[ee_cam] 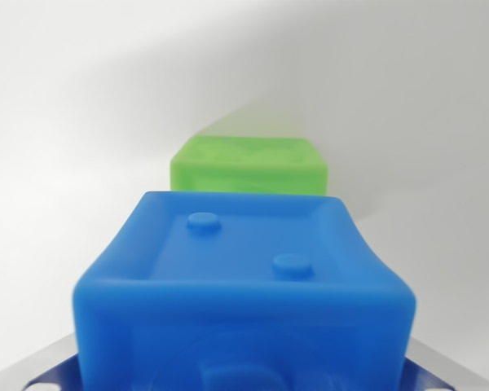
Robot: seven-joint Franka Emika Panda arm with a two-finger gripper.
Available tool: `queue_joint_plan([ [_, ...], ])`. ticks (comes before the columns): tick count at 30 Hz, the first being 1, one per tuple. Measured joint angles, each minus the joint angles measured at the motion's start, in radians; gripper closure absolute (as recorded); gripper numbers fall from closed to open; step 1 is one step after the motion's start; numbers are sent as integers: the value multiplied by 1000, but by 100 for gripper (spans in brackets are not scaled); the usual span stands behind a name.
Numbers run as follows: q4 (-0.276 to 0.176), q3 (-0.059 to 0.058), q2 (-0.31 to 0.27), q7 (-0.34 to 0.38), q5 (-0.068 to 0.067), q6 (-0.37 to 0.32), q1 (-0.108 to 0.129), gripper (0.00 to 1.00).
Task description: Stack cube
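Bottom corners of wrist view: grey metal fingers [33, 371], only slivers showing at the wrist view's left and right, pressed against the sides of the blue cube [244, 301]. Cube sits clamped between them, so the fingers are closed about as wide as the cube, holding it. Blue cube fills lower half of frame, very close to the lens, front edge soft and blurred. Top face recessed with a raised rim, two round studs on it, one upper left, one lower right. Front face has some moulded relief, too blurred to read.

Just behind it, partly hidden by the blue cube's top edge: green cube [248, 167], smaller in frame, blurred, top face also recessed.

Beyond: plain white table [65, 147], matte, bare. Soft grey shadow across the upper part. No room detail visible, only white surface fading out.
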Motion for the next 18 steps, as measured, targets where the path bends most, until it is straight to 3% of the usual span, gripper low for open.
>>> queue_joint_plan([
  [18,5,5,45,-2,2,40,-4,100],
])
